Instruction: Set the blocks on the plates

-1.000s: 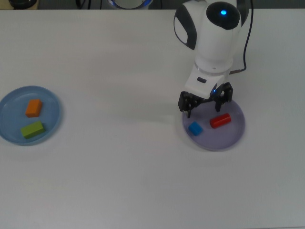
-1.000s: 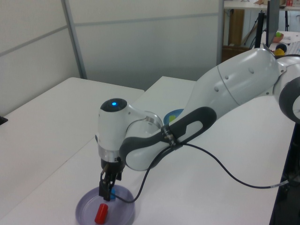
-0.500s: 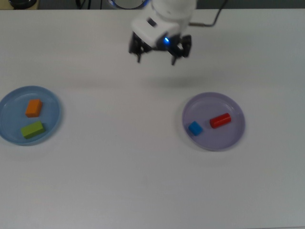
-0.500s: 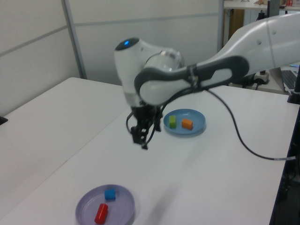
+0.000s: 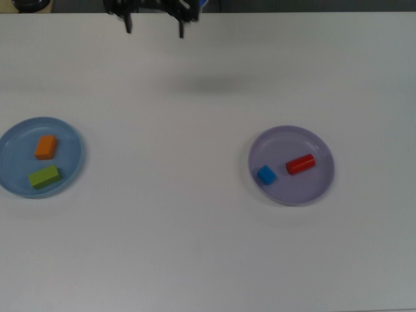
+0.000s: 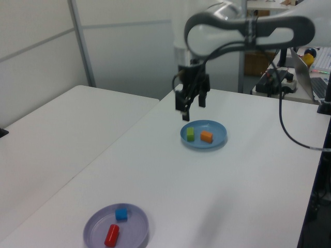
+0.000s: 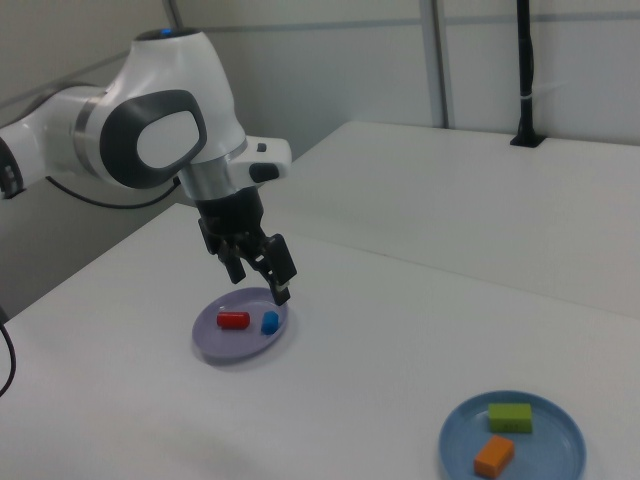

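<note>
1. White bench [image 5: 195,247] fills your top view, with pale wall panels behind it in both side views.
2. Your gripper [image 6: 192,106] hangs in the air, fingers [image 7: 283,290] apart and holding nothing.
3. You have the orange block [image 5: 46,147] and the green block [image 5: 44,176] lying on the light blue plate [image 5: 71,140].
4. You have the red cylinder [image 5: 300,164] and the blue cube [image 5: 266,174] on the lavender plate [image 5: 305,192], well apart from the blue one.

My white table [image 5: 195,247] carries two plates, well apart: a light blue plate [image 5: 71,140] at the top view's left and a lavender plate [image 5: 318,188] at the top view's right.
</note>
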`<state>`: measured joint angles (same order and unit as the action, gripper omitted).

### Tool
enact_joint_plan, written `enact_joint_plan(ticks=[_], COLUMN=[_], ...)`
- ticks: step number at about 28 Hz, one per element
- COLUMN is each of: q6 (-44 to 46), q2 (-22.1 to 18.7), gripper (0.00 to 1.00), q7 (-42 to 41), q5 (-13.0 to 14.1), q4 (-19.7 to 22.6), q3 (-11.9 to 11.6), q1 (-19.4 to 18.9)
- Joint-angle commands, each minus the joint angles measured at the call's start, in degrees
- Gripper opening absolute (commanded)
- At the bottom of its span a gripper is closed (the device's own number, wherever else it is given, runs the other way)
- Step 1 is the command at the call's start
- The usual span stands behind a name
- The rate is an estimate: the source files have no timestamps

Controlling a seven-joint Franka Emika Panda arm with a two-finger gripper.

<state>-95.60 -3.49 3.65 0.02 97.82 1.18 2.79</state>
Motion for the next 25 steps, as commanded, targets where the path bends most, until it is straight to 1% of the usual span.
enact_joint_plan(ticks=[1,6,12,17,25], q6=[0.94,0.76,0.06,-0.03,-3.37], q2=[-2.49,-2.40,-1.52,-0.73,0.32], gripper=[1.00,1.00,1.00,1.00,1.00], q7=[-2.51,-1.72,-1.36,-1.54,-1.45], q5=[2.26,2.18,1.21,1.21,1.30], q4=[1.76,1.33,0.53,0.71,0.97], q3=[0.05,-0.22,-0.13,-0.04,-0.04], q1=[1.61,1.70,1.78,1.70,1.70])
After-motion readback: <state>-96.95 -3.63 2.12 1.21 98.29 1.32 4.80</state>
